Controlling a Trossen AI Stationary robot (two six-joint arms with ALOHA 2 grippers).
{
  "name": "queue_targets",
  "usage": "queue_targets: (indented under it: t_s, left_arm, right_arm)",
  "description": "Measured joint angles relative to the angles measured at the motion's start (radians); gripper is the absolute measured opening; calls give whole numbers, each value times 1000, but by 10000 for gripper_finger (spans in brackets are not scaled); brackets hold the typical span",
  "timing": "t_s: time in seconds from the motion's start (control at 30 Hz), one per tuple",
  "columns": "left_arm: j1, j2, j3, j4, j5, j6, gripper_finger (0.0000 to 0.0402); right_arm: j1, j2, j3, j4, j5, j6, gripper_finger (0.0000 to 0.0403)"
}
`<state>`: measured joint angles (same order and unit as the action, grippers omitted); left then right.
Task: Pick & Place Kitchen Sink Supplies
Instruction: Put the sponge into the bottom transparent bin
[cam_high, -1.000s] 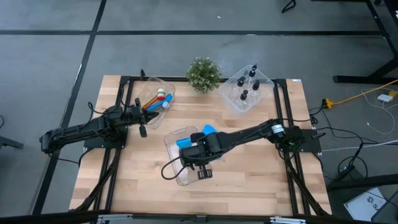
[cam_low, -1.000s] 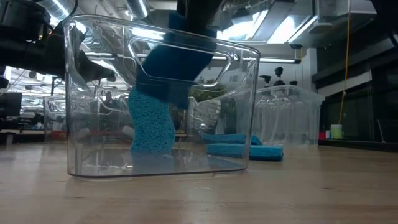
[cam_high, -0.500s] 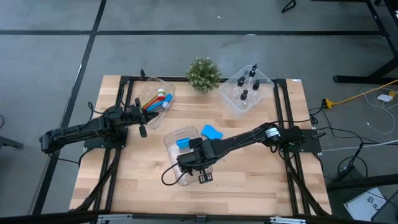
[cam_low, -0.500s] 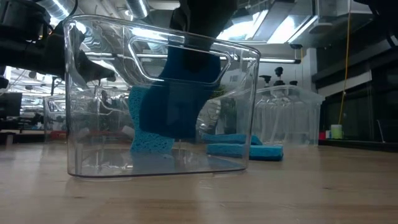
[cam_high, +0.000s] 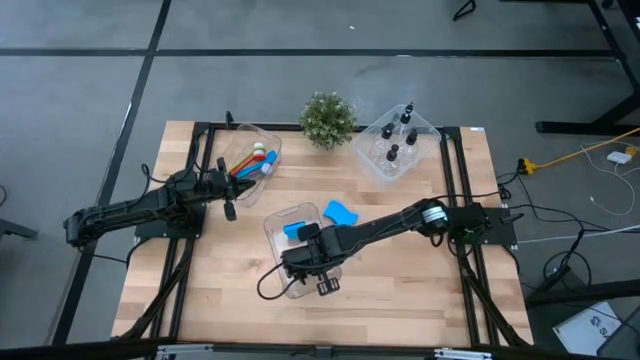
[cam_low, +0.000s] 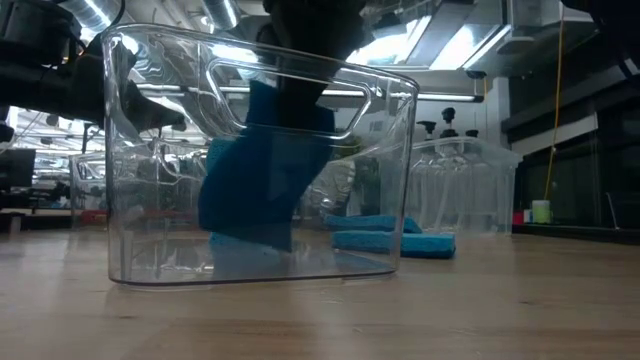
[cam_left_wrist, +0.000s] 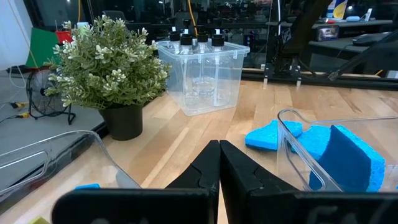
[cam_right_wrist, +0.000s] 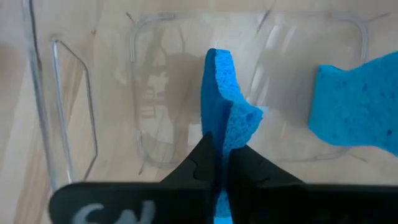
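Right pincer (cam_right_wrist: 222, 163) clamped on blue sponge piece (cam_right_wrist: 225, 121), lowered inside clear bin (cam_high: 275, 225); second sponge (cam_right_wrist: 356, 102) beside it. Left pincer (cam_left_wrist: 219, 163) fully closed, empty.

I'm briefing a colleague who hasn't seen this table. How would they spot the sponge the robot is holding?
Start at the clear bin in the middle of the table, nearest the front edge. The right gripper reaches down into it, shut on a blue sponge held on edge. Another sponge sits loose in the same bin and more lie outside on the wood; only this one is pinched between fingers.
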<state>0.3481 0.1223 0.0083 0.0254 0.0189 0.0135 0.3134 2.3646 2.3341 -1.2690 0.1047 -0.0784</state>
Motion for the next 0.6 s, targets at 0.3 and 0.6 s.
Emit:
queue_targets:
  t_s: [0.3,0.6]
  left_arm:
    - [0,0,0,0,0,0,2]
    - [0,0,0,0,0,0,2]
  right_arm:
    - [0,0,0,-36,43,-55,19]
    - [0,0,0,-46,80,-135,19]
